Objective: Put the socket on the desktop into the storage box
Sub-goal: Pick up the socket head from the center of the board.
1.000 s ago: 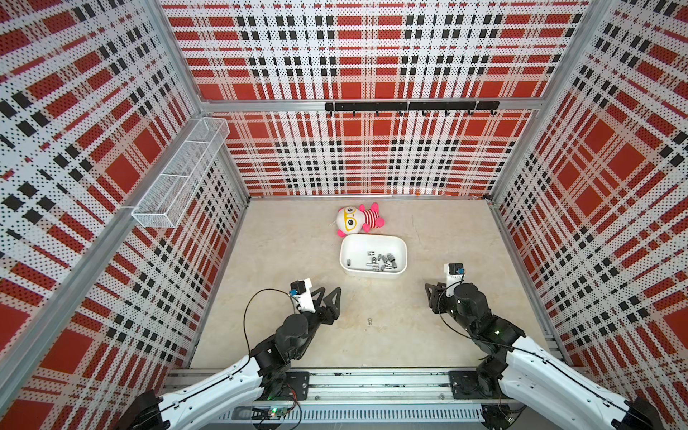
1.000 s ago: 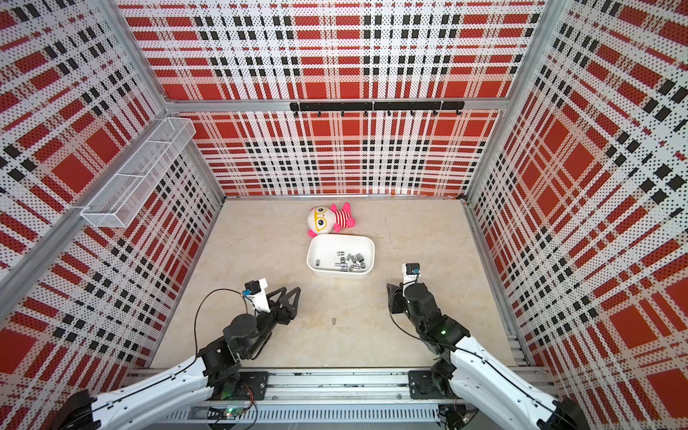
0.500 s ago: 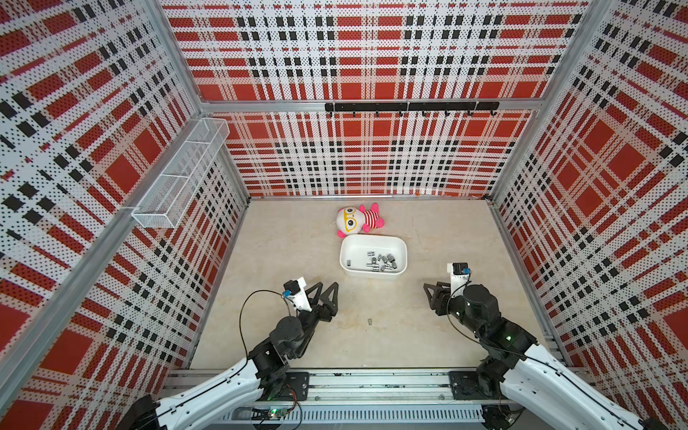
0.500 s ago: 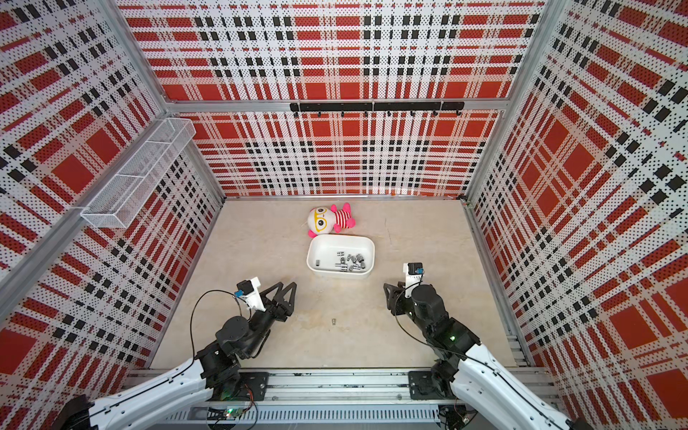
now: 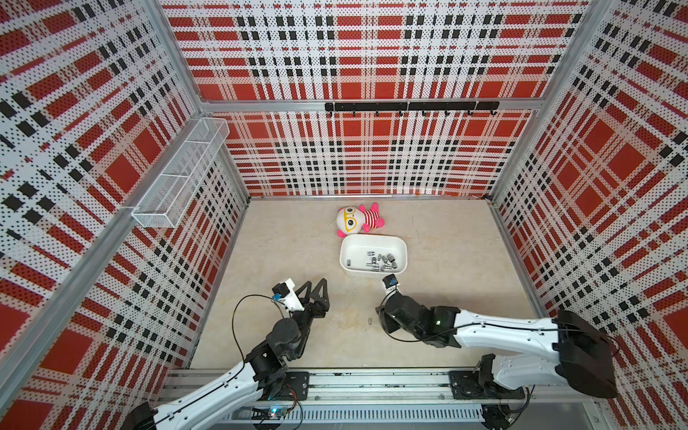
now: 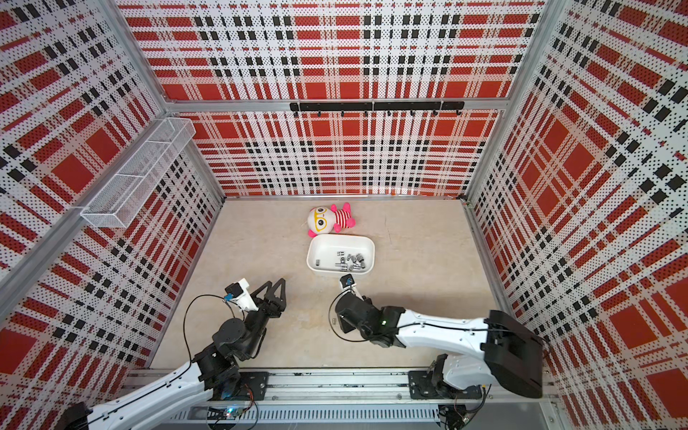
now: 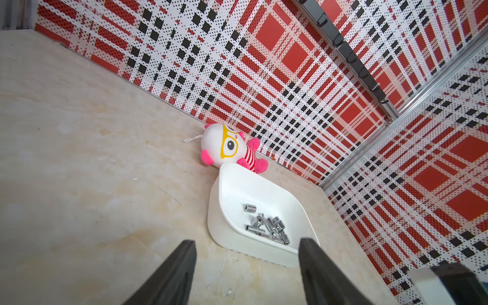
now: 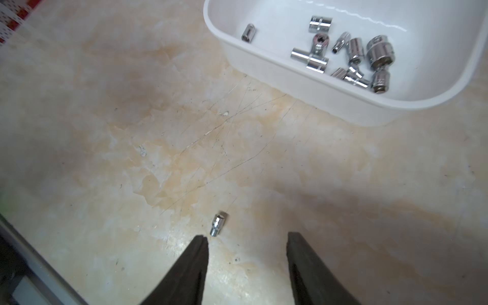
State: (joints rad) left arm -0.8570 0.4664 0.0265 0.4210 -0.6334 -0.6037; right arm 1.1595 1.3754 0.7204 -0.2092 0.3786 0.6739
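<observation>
Chrome and tiny, the socket [image 5: 369,321] lies in both top views on the beige tabletop [image 5: 290,238], well to the near side of the white storage box [image 5: 373,237] and between the two arms. Its long axis seems to run near-to-far, though it is too small there to tell which end leads. The left hand [image 5: 315,282] hangs to its left, fingers spread wide with nothing between them. The right arm [image 5: 495,331] reaches in from the right, its wrist just right of the socket and hiding its own fingers. Half a second back that wrist stood farther right, past the box's right end. It has swung left toward the socket, while socket and box lie as before and the left arm has barely shifted. From the left wrist, the box holds a chrome cluster [image 7: 266,227], and a pink plush doll [image 7: 232,148] lies just behind its far rim. From the right wrist, the right hand [image 8: 245,237] stands parted at a middling width and empty. The socket lies on its side just beyond one fingertip, outside the gap, with its thick hex end toward the far side and its thin end toward the hand.
</observation>
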